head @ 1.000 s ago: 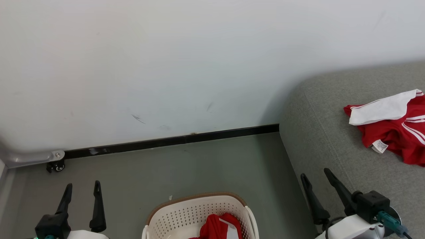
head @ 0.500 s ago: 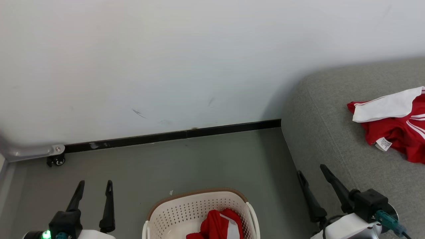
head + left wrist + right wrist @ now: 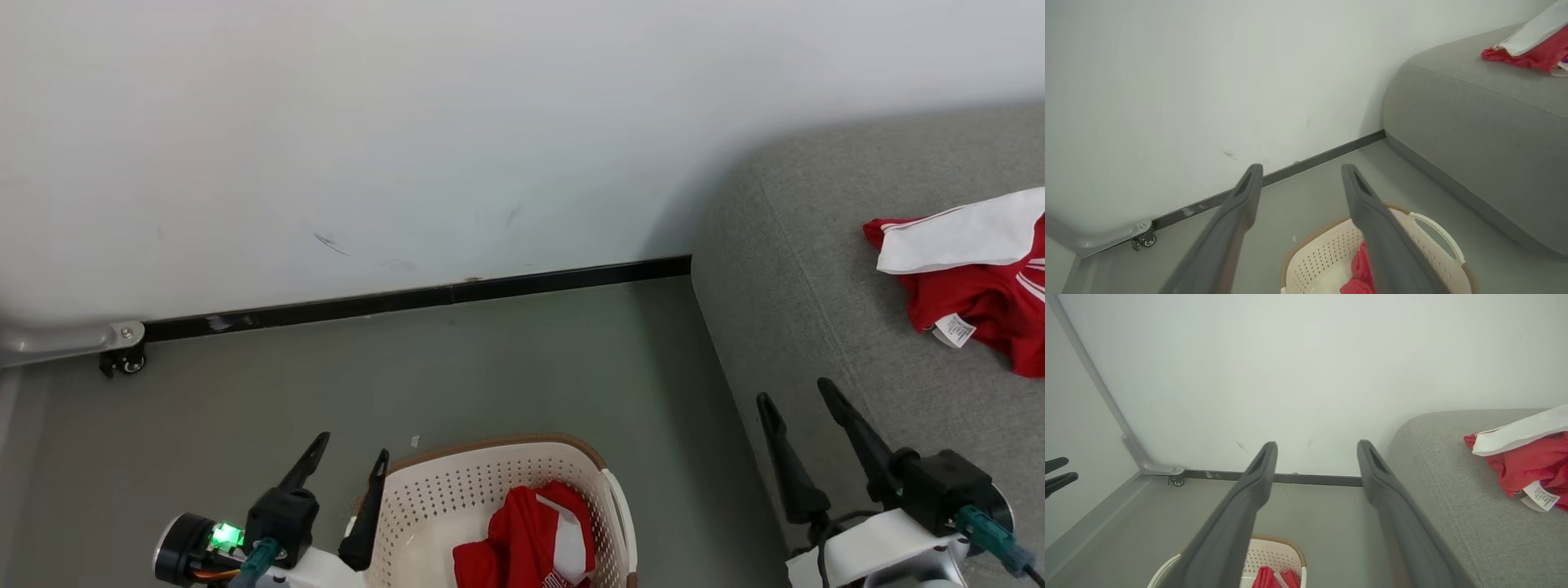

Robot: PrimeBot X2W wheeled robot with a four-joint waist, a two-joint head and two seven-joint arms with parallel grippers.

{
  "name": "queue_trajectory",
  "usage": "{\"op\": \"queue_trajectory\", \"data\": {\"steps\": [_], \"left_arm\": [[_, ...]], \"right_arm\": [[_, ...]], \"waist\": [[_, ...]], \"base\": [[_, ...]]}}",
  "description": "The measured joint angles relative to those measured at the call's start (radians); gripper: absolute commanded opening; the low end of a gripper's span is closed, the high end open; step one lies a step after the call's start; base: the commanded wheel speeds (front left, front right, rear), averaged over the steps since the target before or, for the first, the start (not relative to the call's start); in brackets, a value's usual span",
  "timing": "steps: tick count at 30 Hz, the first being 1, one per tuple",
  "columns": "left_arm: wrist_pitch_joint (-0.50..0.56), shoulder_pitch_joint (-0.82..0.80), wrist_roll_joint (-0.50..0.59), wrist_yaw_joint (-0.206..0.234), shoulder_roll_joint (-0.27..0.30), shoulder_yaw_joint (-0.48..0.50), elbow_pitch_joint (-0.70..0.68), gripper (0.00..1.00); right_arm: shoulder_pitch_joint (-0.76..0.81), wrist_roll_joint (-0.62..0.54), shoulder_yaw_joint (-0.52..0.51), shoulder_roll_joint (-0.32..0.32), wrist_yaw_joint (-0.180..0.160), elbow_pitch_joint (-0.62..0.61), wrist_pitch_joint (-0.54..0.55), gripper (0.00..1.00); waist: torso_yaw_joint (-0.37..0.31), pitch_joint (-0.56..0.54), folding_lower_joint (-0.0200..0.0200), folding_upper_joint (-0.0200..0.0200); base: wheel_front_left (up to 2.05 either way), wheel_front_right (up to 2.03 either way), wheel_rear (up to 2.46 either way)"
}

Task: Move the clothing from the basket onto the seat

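A red garment with a white panel [image 3: 531, 543] lies in the cream perforated basket [image 3: 457, 498] on the floor at the bottom centre. Another red and white garment with a white tag [image 3: 971, 286] rests on the grey seat [image 3: 816, 286] at the right. My left gripper [image 3: 353, 449] is open, its right finger at the basket's left rim, nothing between the fingers. My right gripper [image 3: 793, 392] is open and empty over the seat's front left edge. The left wrist view looks past my open left gripper [image 3: 1301, 167] at the basket [image 3: 1327, 253] below.
A white wall with a black skirting board [image 3: 408, 300] runs behind the grey floor. A metal frame leg with a small caster [image 3: 122, 359] sits at the far left by the wall. Bare floor lies between basket and wall.
My left gripper has swung right, from well left of the basket to its left rim. The camera has tilted down a little. The right gripper stays by the seat edge.
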Motion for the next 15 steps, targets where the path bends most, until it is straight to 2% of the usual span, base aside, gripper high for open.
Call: {"op": "queue_trajectory", "data": {"steps": [10,15], "left_arm": [[0.027,-0.066,0.055,-0.056,-0.035,-0.111,0.149,1.0],[0.038,-0.098,0.074,-0.07,-0.048,-0.152,0.207,1.0]], "right_arm": [[-0.001,-0.026,-0.07,-0.003,0.0,-0.063,0.0,1.0],[-0.017,-0.028,-0.087,-0.003,0.0,-0.099,0.0,1.0]], "waist": [[-0.016,0.075,0.0,0.0],[-0.027,0.12,0.0,0.0]], "base": [[0.0,0.0,0.0],[0.0,0.0,0.0]]}}
